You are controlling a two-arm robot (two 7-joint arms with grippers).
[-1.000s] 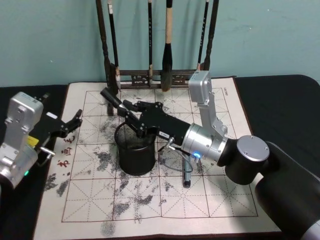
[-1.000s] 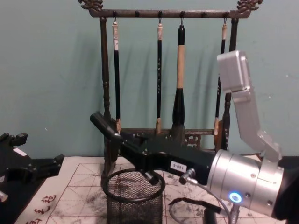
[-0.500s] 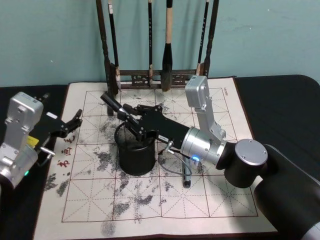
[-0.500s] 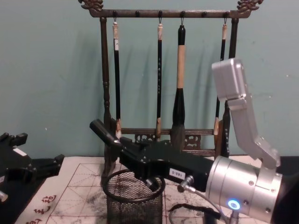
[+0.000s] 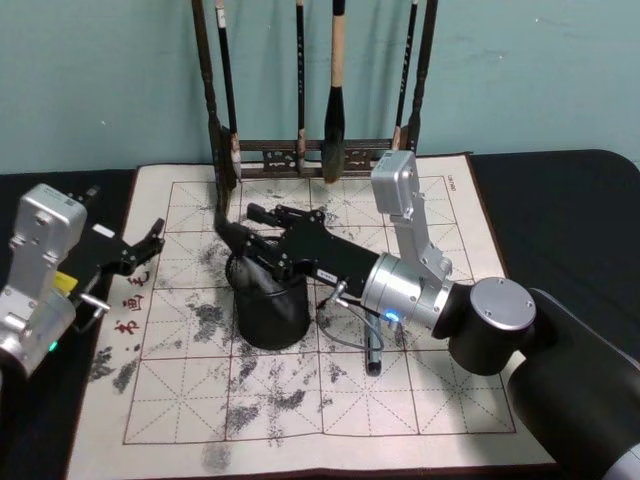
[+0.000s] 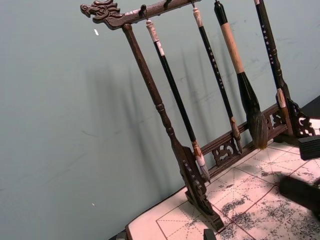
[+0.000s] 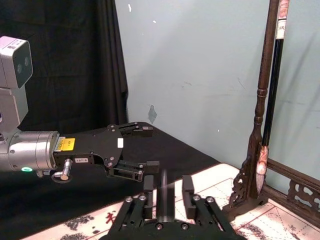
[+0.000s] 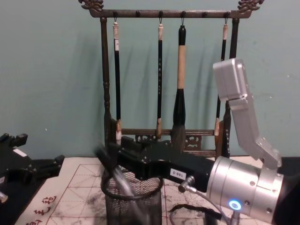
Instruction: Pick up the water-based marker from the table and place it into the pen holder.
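The black wire-mesh pen holder [image 5: 270, 312] [image 8: 134, 206] stands on the calligraphy mat. My right gripper [image 5: 262, 238] [image 8: 120, 155] [image 7: 167, 189] hovers just over its rim, open. The dark water-based marker [image 5: 231, 236] [image 8: 115, 172] [image 7: 164, 196] shows blurred between the spread fingers. It touches neither finger, and its lower end tilts down into the holder's mouth. My left gripper [image 5: 151, 249] [image 7: 142, 148] rests open and empty at the mat's left edge, well apart from the holder.
A tall dark wooden rack [image 5: 320, 155] [image 8: 164, 14] [image 6: 192, 170] hung with brushes stands right behind the holder. The ink-stained gridded mat [image 5: 300, 405] lies on black cloth. A dark pen-like object [image 5: 374, 352] lies on the mat under my right arm.
My right gripper has lowered toward the holder's rim and let go. The marker, held out up and to the left before, has dropped and now tips into the holder. Left arm unmoved.
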